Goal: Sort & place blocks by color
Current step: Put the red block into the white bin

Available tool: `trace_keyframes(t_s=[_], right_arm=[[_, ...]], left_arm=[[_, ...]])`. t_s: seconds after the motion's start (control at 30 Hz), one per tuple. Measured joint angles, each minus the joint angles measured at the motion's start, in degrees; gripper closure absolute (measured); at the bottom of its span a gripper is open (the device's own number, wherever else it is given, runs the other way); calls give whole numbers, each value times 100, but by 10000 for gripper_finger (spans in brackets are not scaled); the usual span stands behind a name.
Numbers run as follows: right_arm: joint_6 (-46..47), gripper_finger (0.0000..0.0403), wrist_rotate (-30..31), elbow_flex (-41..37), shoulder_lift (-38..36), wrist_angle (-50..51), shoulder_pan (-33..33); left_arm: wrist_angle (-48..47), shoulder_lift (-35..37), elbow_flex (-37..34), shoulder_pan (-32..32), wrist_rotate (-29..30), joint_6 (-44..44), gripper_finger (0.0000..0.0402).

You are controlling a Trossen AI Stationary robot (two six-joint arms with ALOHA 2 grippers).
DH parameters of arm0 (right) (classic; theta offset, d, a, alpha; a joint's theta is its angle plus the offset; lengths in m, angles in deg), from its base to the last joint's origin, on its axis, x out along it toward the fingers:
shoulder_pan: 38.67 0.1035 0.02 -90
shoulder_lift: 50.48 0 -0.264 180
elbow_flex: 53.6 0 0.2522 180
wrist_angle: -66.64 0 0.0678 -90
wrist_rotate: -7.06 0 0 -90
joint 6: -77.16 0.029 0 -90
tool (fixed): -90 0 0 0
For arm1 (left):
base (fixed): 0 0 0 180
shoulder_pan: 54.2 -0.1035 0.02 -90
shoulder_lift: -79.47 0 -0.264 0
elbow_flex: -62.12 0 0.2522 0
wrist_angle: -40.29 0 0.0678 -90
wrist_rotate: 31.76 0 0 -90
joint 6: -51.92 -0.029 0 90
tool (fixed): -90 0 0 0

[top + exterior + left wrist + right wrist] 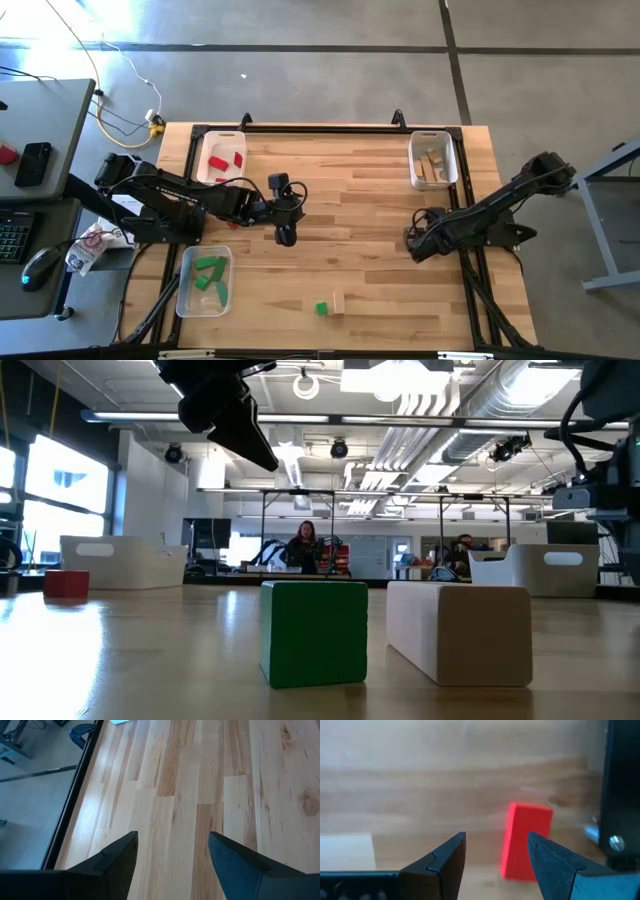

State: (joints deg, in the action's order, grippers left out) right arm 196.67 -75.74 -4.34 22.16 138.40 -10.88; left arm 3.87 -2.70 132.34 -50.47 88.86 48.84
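Blocks sit mostly sorted: red ones (222, 161) in the tray at the table's (350, 210) far left, green ones (210, 275) in the near left tray, wood ones (432, 165) in the far right tray. A green block (321, 308) and a wood block (338, 301) stand just beside each other near the front edge. The left gripper (285, 237) hangs above bare tabletop mid-table, jaws wide and empty. The right gripper (496, 852), low at the right, has its jaws apart and empty, with a red block (526, 840) just beyond them.
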Motion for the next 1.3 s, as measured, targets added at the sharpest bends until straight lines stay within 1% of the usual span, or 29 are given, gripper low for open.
trace_keyframes(t_s=[0.13, 0.27, 0.57, 0.73, 1.13, 1.2, 1.3], right_arm=[[-86, 203, -249, 43, 0, 52, 0], [134, 203, -457, 34, 0, 138, 13], [803, 203, -492, 32, 25, 112, 486], [903, 203, -791, 32, 358, 52, 610], [873, 204, -852, 27, 891, -113, 557], [871, 210, -852, 30, 928, -119, 557], [840, 232, -822, 43, 980, -141, 557]], left_arm=[[7, 0, -1, -1, 0, 5, 174], [7, 0, -1, -1, 0, 3, 174], [4, 0, -1, 1, 0, 4, 174], [2, 0, -1, 0, 0, 5, 174], [0, 0, -1, 1, 0, 87, 174], [-1, 0, -1, -1, 0, 91, 174], [0, 0, -1, 1, 0, 92, 174]])
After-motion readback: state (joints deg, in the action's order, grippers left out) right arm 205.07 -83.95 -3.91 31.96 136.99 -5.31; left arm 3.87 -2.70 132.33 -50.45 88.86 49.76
